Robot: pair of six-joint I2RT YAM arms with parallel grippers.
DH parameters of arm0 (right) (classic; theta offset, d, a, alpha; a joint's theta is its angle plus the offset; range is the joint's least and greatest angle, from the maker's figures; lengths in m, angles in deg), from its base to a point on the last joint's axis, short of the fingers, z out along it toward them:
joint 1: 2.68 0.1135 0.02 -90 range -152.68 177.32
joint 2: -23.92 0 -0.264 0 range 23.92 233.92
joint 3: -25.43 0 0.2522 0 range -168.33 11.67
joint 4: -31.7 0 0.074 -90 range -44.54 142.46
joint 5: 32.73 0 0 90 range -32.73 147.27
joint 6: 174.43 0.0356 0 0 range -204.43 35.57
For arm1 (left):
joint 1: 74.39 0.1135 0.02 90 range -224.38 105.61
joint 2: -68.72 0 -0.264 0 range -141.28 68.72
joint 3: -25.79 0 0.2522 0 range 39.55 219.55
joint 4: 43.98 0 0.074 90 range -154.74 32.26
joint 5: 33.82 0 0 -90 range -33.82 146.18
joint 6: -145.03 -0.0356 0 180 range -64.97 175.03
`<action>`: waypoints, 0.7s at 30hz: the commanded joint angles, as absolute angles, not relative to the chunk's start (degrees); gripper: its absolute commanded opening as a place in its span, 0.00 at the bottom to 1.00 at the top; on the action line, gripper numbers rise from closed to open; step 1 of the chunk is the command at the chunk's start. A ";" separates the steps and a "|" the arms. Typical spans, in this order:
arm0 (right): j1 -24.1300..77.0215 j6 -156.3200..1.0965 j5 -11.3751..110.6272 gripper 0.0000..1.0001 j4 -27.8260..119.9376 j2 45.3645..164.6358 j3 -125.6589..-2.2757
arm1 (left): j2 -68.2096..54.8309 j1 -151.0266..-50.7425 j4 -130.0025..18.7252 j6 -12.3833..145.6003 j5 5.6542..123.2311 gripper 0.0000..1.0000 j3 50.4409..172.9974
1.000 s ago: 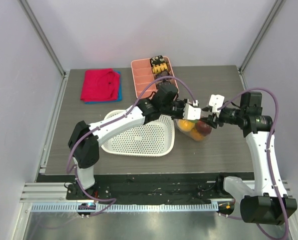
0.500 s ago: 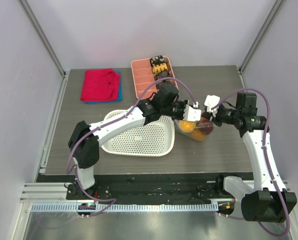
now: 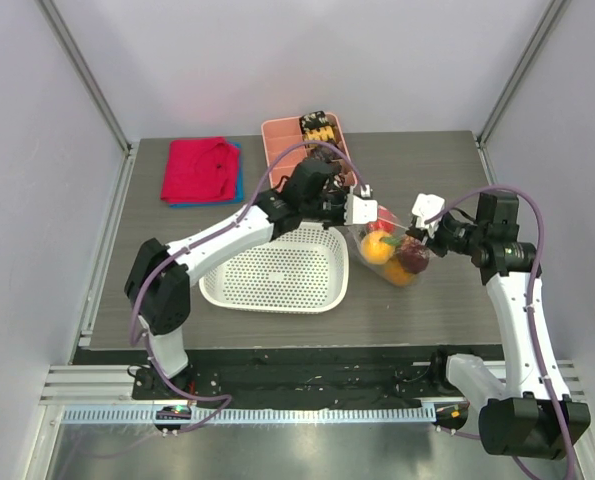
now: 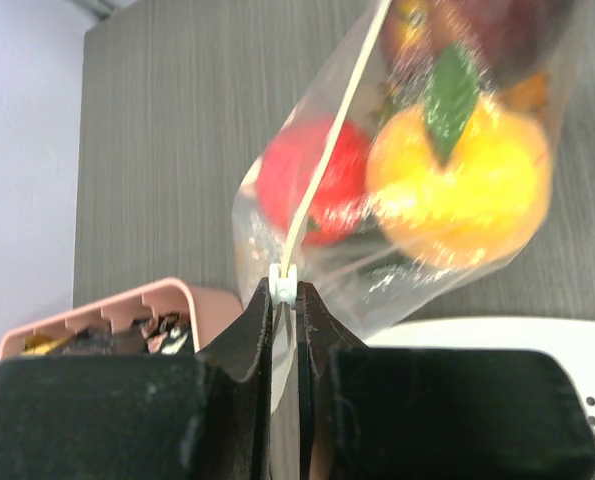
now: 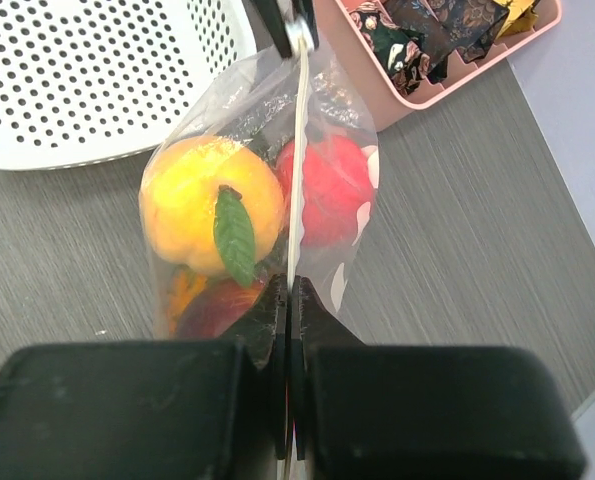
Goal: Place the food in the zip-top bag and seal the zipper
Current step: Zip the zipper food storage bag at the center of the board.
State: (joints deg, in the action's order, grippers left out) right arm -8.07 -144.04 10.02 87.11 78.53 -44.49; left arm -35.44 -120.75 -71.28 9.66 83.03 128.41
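The zip-top bag (image 3: 389, 252) hangs stretched between my two grippers, just right of the basket. Inside it I see the orange peach (image 5: 210, 205), the bright red apple (image 5: 324, 190), the dark red apple (image 5: 217, 306) and an orange bit of pineapple (image 5: 180, 292). My left gripper (image 4: 285, 290) is shut on the white slider at the left end of the zipper (image 4: 329, 150); in the top view it (image 3: 361, 208) is at the bag's upper left. My right gripper (image 5: 289, 292) is shut on the mouth edge at the other end, at the bag's right in the top view (image 3: 418, 227).
A white perforated basket (image 3: 277, 270) lies left of the bag. A pink divided tray (image 3: 295, 150) with dark snack pieces stands behind it. A red cloth on a blue one (image 3: 199, 170) lies at the back left. Grey walls enclose the table.
My left gripper has moved left and back along the bag's mouth with the slider. The right gripper barely moved and has now closed on its end. The bag is stretched longer between them.
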 commanded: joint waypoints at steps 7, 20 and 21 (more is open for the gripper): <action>-10.41 -144.81 12.00 0.01 86.94 75.34 -44.23 | -31.66 -113.85 -70.84 10.91 81.49 0.05 126.56; -13.22 -141.13 12.01 0.01 86.86 76.74 -47.83 | -29.81 -112.44 -73.91 14.76 83.34 0.59 127.70; -13.75 -140.33 12.00 0.01 86.51 77.35 -48.53 | -29.55 -112.53 -73.83 16.86 82.73 0.77 129.18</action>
